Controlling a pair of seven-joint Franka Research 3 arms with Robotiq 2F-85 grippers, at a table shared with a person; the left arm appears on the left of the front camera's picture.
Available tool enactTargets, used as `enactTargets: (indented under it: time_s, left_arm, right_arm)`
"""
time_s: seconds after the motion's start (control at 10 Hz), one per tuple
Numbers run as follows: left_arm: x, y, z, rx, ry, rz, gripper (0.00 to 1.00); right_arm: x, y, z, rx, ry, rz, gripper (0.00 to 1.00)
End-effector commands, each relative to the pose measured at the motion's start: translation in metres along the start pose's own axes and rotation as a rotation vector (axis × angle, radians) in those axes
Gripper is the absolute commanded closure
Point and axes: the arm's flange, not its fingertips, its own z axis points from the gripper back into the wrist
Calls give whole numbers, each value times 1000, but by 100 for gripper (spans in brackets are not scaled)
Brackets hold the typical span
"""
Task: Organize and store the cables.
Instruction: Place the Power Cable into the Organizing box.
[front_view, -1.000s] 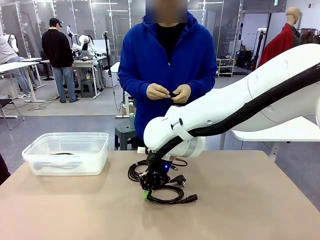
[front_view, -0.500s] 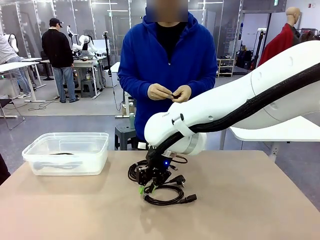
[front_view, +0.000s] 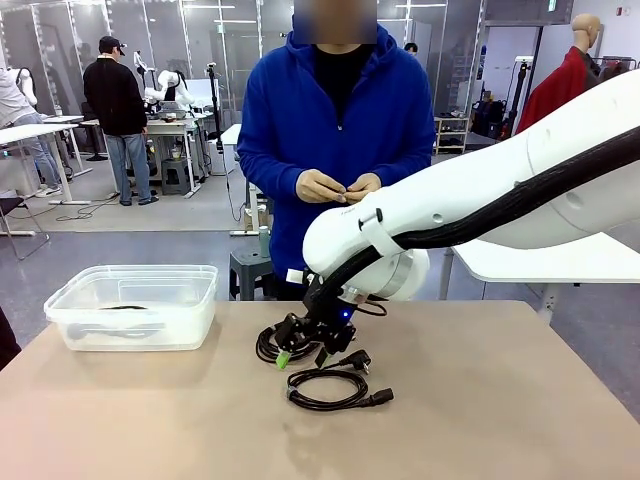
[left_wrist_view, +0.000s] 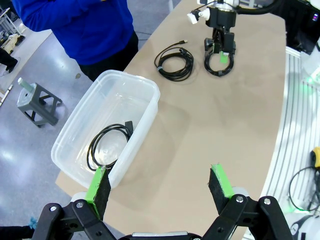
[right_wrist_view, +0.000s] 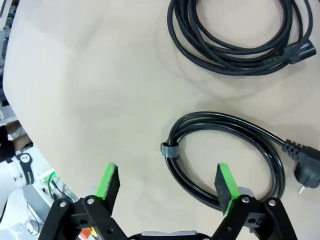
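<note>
One front cable (front_view: 325, 405) flat on table (front_view: 500, 400) | long axis left-right | plug (front_view: 380, 398) rightward

Black coiled cables (right_wrist_view: 170, 150) — two lying flat side by side, a third (left_wrist_view: 127, 126) inside the tub (left_wrist_view: 150, 90).

Smooth, rounded white shells on the right arm (front_view: 520, 185), and a black ribbed hose (front_view: 500, 218) runs along it under a white strap (front_view: 372, 235). A small blue light (front_view: 344, 313) glows at the wrist. On the right gripper (right_wrist_view: 167, 186), black links, silver screws (right_wrist_view: 90, 201) and green pads (right_wrist_view: 108, 181). The left gripper (left_wrist_view: 159, 184) shows the same black and green. The person's hoodie (front_view: 330, 120) is bright blue and long-sleeved, over a black top (front_view: 337, 62).
</note>
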Motion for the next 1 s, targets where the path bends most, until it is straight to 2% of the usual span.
enactTargets:
  time_s: [0.0,0.5,0.9]
  left_arm:
    - [1,0,1,-1,5,-5,0]
    - [1,0,1,-1,5,-5,0]
    - [1,0,1,-1,5,-5,0]
  right_arm:
    - [-22,-8,13,11,-4,84,0]
    - [-67,-53,111,3,10,357,0]
    - [-109,-89,193,20,-114,476,0]
